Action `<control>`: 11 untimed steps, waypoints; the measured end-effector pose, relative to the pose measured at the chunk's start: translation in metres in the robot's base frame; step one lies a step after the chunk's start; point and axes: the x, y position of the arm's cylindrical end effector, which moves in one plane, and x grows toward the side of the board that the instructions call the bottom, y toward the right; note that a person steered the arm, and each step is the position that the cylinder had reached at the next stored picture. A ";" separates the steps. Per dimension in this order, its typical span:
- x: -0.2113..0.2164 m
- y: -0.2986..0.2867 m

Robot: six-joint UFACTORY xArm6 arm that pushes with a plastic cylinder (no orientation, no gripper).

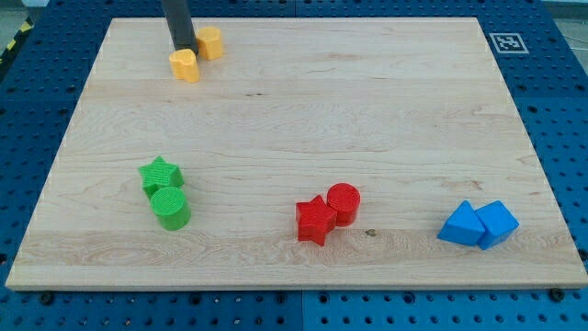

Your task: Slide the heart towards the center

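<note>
A yellow heart block [185,65] lies near the view's top left of the wooden board [303,119]. A second yellow block [211,42], shape unclear, sits just up and right of it. My tip [183,49] stands between the two, touching the heart's upper edge and the other block's left side. The dark rod rises out of the view's top.
A green star [161,174] and a green cylinder [171,208] sit at lower left. A red star [316,220] and a red cylinder [344,202] sit at lower centre. Two blue blocks [478,223] lie at lower right. A marker tag [505,41] is at the top right corner.
</note>
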 end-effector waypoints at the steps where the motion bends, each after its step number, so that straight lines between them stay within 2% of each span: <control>1: -0.001 0.000; 2: 0.012 -0.013; 3: 0.014 -0.057; 4: 0.038 -0.028; 5: 0.038 0.022; 6: 0.038 0.048; 8: 0.049 0.071; 10: 0.094 0.101; 11: 0.094 0.101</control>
